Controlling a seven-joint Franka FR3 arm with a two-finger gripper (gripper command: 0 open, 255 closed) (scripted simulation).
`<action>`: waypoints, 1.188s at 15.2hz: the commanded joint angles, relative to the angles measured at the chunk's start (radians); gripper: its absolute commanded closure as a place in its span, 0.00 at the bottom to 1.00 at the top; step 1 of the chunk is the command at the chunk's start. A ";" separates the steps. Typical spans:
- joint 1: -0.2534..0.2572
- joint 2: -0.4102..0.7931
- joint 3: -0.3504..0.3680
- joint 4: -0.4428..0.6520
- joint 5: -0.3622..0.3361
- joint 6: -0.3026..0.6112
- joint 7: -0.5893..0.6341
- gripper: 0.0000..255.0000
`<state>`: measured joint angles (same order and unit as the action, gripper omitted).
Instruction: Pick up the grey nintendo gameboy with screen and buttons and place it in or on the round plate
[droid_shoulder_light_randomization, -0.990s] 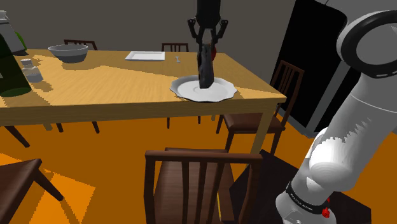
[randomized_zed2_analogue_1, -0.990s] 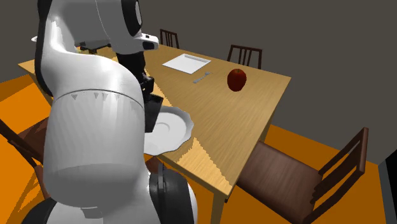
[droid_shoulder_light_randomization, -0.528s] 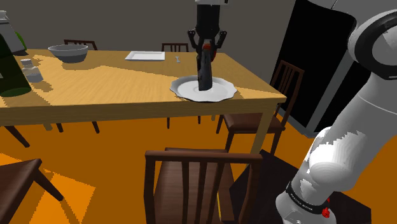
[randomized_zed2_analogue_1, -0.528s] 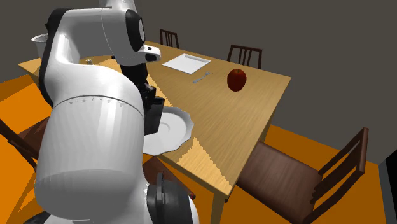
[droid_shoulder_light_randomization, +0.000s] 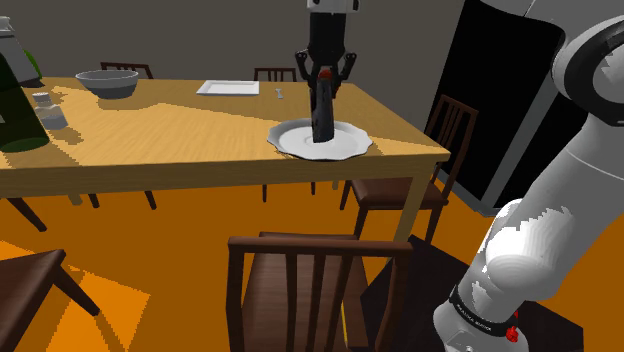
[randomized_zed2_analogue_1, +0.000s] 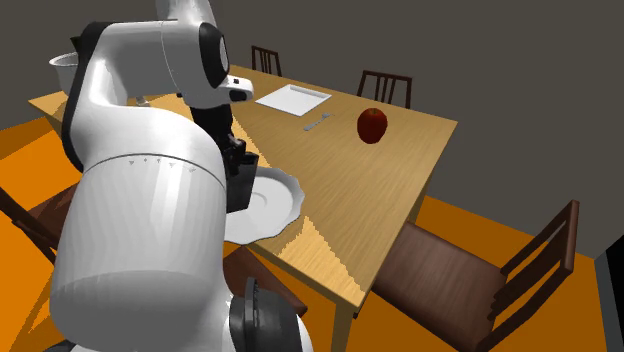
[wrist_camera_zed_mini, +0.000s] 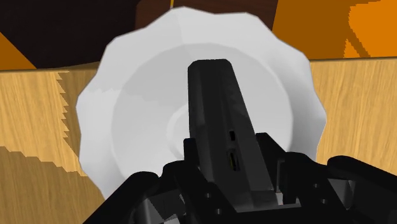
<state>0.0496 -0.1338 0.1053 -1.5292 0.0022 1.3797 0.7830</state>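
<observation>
Open tabletop (droid_shoulder_light_randomization: 180, 140) around the plate (droid_shoulder_light_randomization: 352, 143), apple (randomized_zed2_analogue_1: 372, 125) well apart

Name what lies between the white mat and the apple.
A small grey utensil lies between the mat and the apple, touching neither, as the second exterior view shows.

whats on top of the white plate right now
A dark gameboy stands on end over the middle of the plate, its upper end at the pincer. The plate's centre beneath it is covered, so contact cannot be seen.
</observation>
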 joint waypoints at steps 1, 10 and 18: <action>0.001 0.007 0.001 -0.007 0.002 -0.002 0.000 1.00; 0.003 0.073 0.005 0.179 -0.005 -0.122 0.005 0.00; 0.004 0.095 0.007 0.235 -0.007 -0.157 0.007 0.00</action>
<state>0.0538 -0.0394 0.1119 -1.2944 -0.0049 1.2230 0.7899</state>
